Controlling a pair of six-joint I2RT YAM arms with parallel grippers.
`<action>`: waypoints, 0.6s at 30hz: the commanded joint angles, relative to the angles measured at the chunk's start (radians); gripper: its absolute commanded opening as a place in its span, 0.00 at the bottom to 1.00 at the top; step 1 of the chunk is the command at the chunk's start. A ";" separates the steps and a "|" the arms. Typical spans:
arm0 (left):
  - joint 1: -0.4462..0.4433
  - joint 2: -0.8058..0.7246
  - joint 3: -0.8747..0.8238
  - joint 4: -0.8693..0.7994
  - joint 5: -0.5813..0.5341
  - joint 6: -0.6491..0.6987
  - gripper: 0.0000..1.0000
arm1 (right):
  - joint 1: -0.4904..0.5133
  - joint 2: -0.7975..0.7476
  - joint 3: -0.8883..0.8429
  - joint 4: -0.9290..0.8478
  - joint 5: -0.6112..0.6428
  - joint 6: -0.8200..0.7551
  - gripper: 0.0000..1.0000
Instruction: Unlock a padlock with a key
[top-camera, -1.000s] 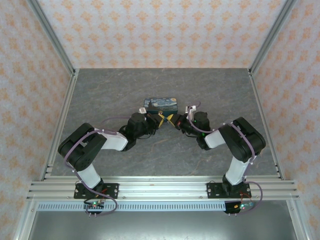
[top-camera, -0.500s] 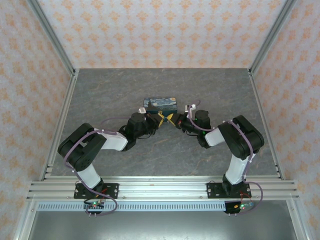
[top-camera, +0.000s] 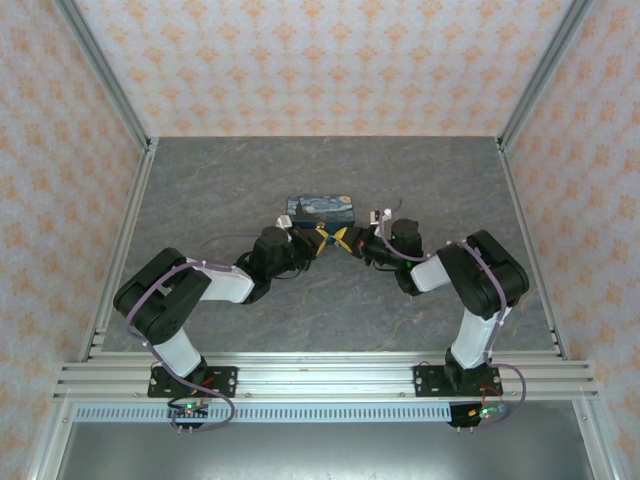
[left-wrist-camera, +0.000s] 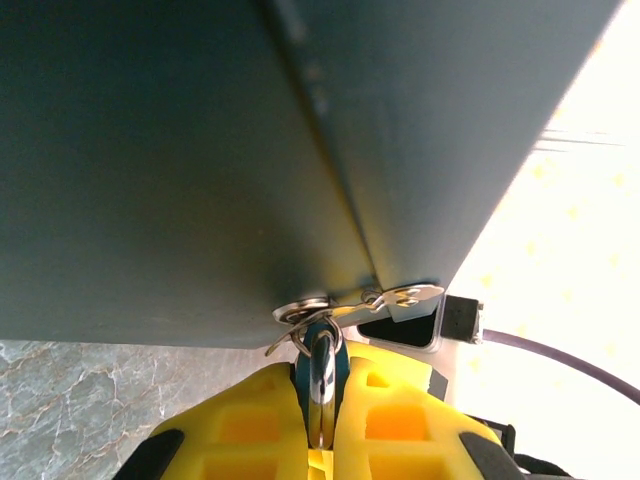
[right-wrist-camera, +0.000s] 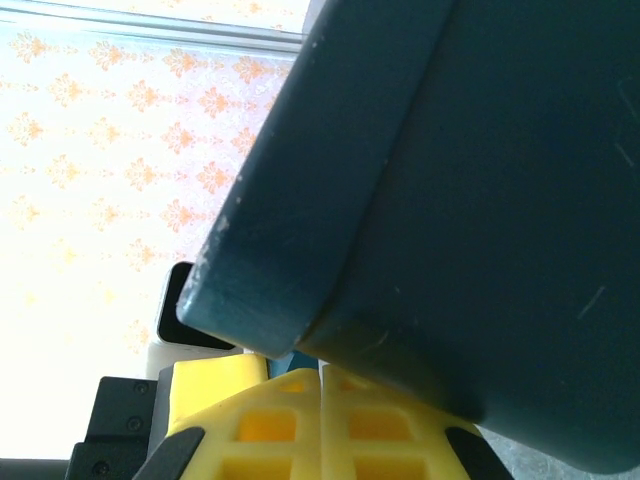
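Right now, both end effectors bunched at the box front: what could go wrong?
1. The left end effector pinches the padlock while its shackle hangs in the hasp of the box; a pull could drag or tip it.
2. The right end effector sits hard against the box with fingers together; I can't tell whether it holds a key, so insertion may miss.
3. In the top view both end effectors nearly touch; they could collide.
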 joint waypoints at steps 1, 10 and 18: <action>-0.051 -0.070 -0.004 0.138 0.173 0.035 0.00 | 0.002 -0.029 -0.015 0.034 0.028 0.005 0.00; -0.054 -0.082 -0.013 0.190 0.155 -0.006 0.00 | 0.002 -0.029 -0.056 0.060 0.052 0.013 0.00; -0.057 -0.113 -0.010 0.205 0.154 -0.021 0.00 | 0.003 -0.011 -0.049 0.062 0.063 0.025 0.00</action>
